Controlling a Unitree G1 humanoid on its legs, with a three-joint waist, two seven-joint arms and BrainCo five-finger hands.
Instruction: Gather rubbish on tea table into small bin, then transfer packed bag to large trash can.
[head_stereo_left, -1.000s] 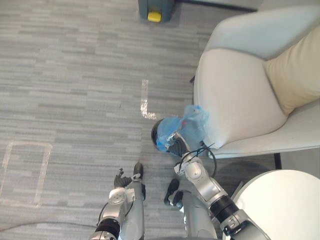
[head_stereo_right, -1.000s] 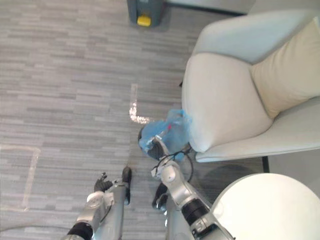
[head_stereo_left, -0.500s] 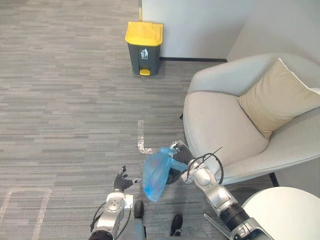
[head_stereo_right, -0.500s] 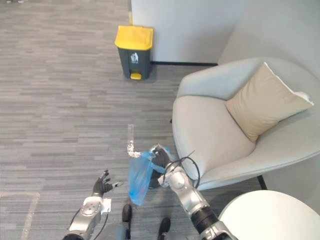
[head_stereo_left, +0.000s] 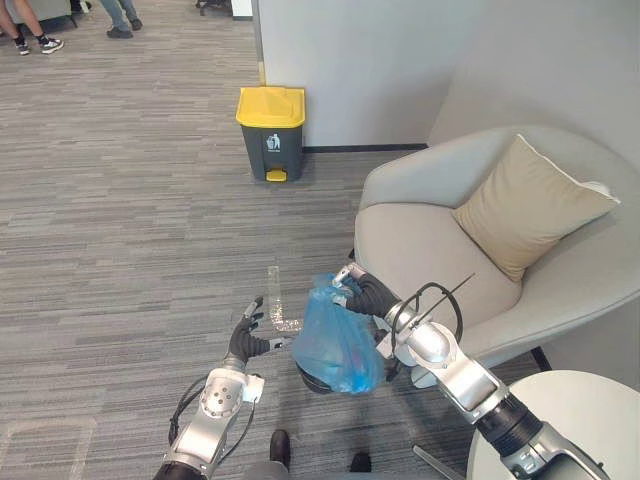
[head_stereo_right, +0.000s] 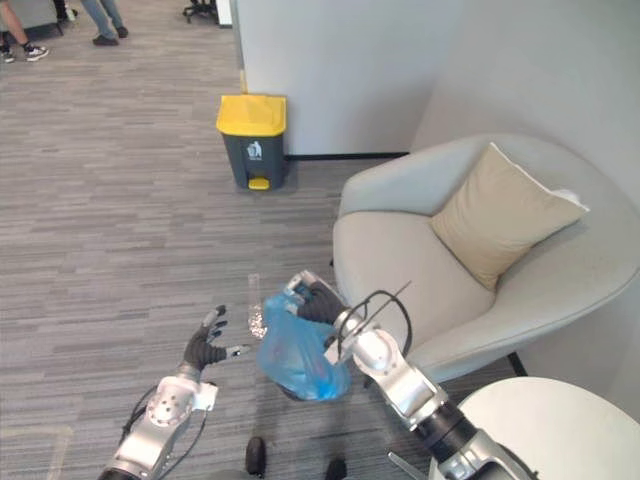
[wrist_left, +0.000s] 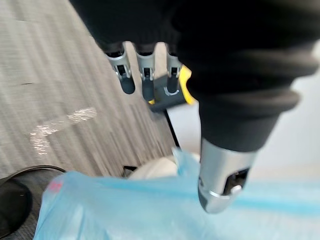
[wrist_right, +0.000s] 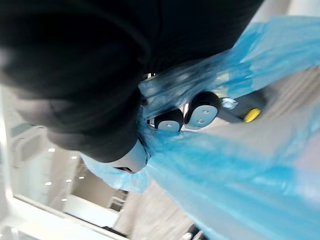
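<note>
right hand (head_stereo_left: 368, 296) curls round the neck of the bag (head_stereo_left: 338, 345) hanging beside the armchair (head_stereo_left: 430, 240), left hand (head_stereo_left: 243, 342) fingers spread nearby, carpet (head_stereo_left: 150, 220) stretching to the yellow-lidded can (head_stereo_left: 270, 132).

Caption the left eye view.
Right hand holds a blue rubbish bag beside the armchair, left hand open, yellow-lidded trash can ahead.

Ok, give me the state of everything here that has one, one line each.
blue bag, full, top bunched, hanging from the right hand.
right hand, shut on the blue bag's top.
left hand, open, fingers spread, holding nothing.
large trash can, upright by the wall, yellow lid shut.
cushion, propped against the back of the armchair.
</note>
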